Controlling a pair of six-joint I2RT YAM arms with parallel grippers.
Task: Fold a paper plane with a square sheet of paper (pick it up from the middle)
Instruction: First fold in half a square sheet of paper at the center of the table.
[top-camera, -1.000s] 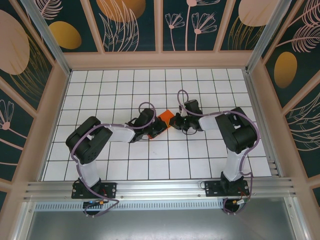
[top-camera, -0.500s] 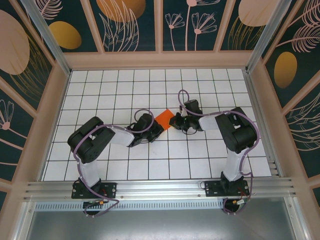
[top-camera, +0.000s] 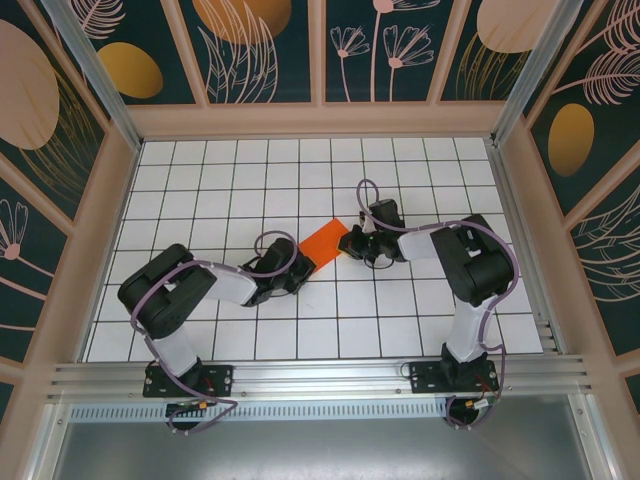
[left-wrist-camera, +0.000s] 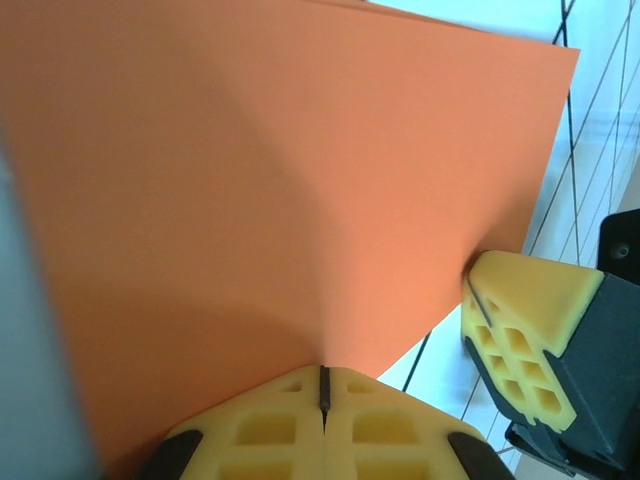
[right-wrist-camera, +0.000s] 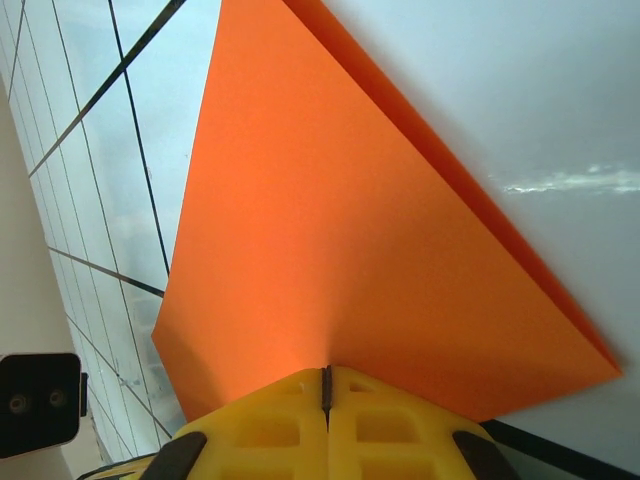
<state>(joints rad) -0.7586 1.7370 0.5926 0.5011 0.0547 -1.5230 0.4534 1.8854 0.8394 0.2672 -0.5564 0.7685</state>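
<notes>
Slides the left gripper (top-camera: 302, 264), pads pressed together, over the folded sheet of paper (top-camera: 323, 240) at mid-frame toward its lower-left edge. Presses down near its right end with the closed right gripper (top-camera: 346, 243). Holds the sheet down with the right gripper while the left presses the crease. Leaves bare white grid table (top-camera: 420, 160) all round and walls (top-camera: 530, 200) well apart: ample room to swing.
</notes>
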